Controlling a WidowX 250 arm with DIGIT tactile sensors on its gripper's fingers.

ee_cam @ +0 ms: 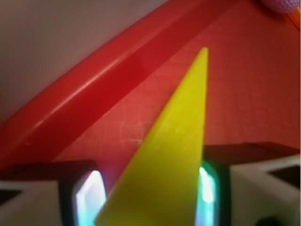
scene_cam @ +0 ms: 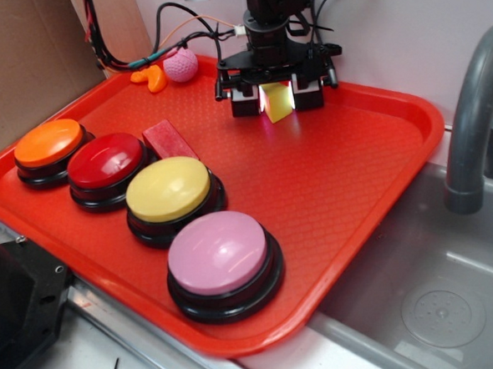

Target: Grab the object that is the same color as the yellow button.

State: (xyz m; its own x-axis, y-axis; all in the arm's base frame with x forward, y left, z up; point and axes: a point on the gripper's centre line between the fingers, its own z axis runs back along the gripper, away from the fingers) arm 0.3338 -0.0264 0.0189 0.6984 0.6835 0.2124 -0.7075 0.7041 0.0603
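At the twelve o'clock edge of the red plastic tray (scene_cam: 380,185), the robot's black claw (scene_cam: 276,101) clamps the small solid yellow wedge block (scene_cam: 278,102), picked for matching the domed yellow push button (scene_cam: 168,189) at eight o'clock.

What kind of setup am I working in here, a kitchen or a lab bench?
Probably a kitchen-style sink mock-up in a lab: a red tray lies over a metal sink basin, beside a grey faucet, and the gripper holds a yellow wedge.
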